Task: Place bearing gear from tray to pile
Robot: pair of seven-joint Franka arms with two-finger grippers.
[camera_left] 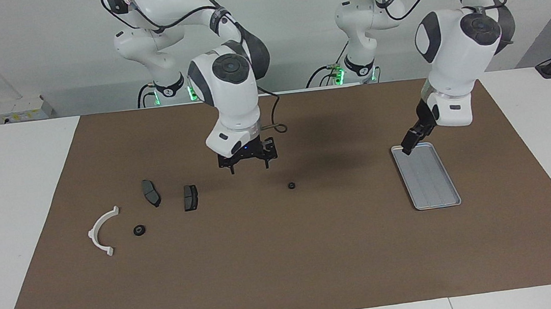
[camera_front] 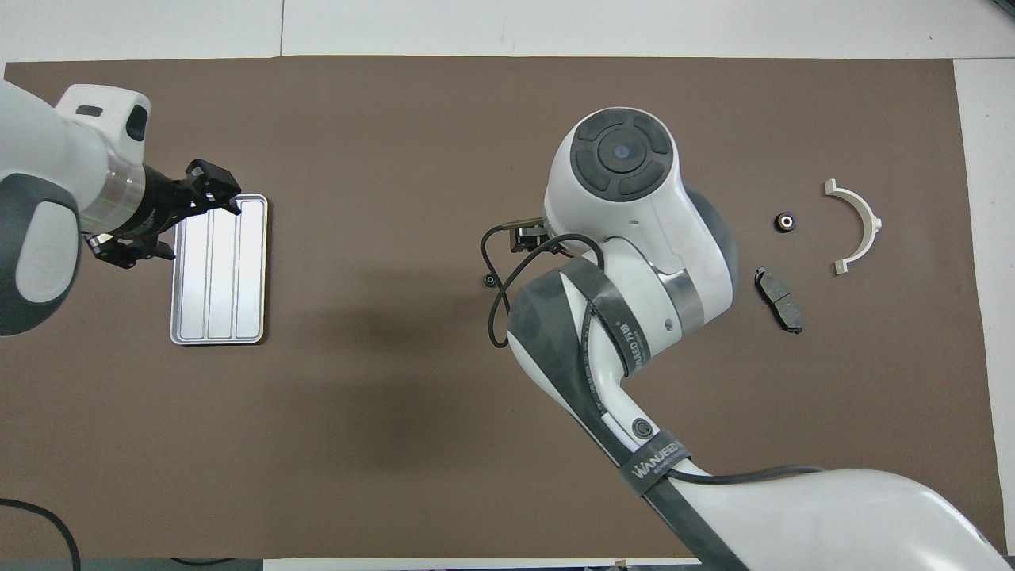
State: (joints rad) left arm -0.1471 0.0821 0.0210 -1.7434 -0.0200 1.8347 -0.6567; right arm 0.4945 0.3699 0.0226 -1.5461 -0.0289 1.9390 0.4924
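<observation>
Brown matting covered the white worktop (camera_left: 10,167). Right hand (camera_left: 248,165) hung with fingers spread, holding nothing, over the mat near the small black bearing gear (camera_left: 291,185) lying mid-mat. Left hand (camera_left: 408,147) hovered released over the flat silver-grey ribbed metal tray (camera_left: 436,194). Toward the right arm's end lay two dark grey brake pads (camera_left: 190,198), another black ring (camera_left: 139,230) and a white semicircular plastic bracket (camera_left: 101,234).

Small black bearing gear (camera_left: 291,185) mid-mat, tray (camera_left: 426,175) bare

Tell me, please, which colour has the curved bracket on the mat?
The curved bracket is white. It shows best in the overhead view.
</observation>
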